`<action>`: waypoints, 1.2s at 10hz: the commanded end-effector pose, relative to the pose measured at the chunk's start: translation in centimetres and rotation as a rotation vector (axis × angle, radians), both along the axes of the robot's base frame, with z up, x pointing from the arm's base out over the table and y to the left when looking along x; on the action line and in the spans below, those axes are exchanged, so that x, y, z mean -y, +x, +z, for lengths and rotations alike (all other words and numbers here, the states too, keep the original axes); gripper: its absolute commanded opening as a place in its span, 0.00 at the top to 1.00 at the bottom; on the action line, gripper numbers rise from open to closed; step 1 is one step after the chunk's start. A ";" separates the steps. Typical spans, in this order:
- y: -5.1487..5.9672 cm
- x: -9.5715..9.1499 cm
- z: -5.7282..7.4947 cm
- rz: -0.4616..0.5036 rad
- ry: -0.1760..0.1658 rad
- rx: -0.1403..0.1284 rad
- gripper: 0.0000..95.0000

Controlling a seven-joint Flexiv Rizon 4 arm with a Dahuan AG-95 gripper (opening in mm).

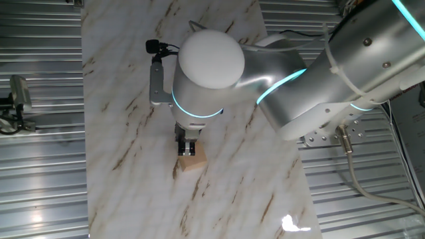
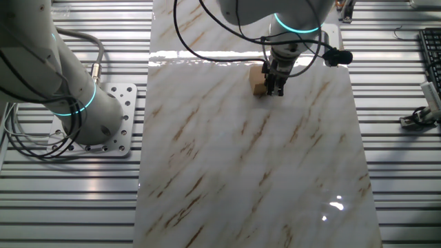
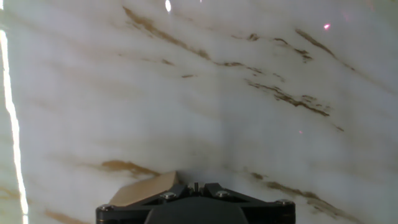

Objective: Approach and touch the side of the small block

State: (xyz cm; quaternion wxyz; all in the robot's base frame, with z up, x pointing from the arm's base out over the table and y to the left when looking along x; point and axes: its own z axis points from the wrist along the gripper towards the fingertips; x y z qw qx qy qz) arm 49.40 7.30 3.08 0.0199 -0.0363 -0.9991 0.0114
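On marble table [image 2: 275, 179] | fingers [image 2: 278, 88] touching small block [image 2: 258, 80]

The white marble-patterned table top [image 1: 133, 166] — brown-veined, glossy — carries one thing directly: the small block [image 1: 192, 161].

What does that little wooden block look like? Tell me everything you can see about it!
The small block is a light tan cube that looks like plain wood, with no marks on the faces that show. It sits flat on the white marble-patterned table, streaked with brown. The gripper is low and right against one of its sides; they seem to touch, though no view shows the contact clearly. In the hand view only a tan corner peeks out beside the gripper body.
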 end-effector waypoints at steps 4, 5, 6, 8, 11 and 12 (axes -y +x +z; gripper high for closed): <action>0.2 0.3 0.0 0.069 -0.048 0.013 1.00; 0.2 0.3 0.0 0.072 -0.045 0.015 1.00; 0.2 0.3 0.0 0.075 -0.043 0.017 1.00; 0.2 0.6 0.2 0.078 -0.038 0.030 1.00; 1.1 2.1 1.8 0.125 -0.017 0.012 1.00; 1.8 2.9 3.3 0.132 0.009 -0.018 1.00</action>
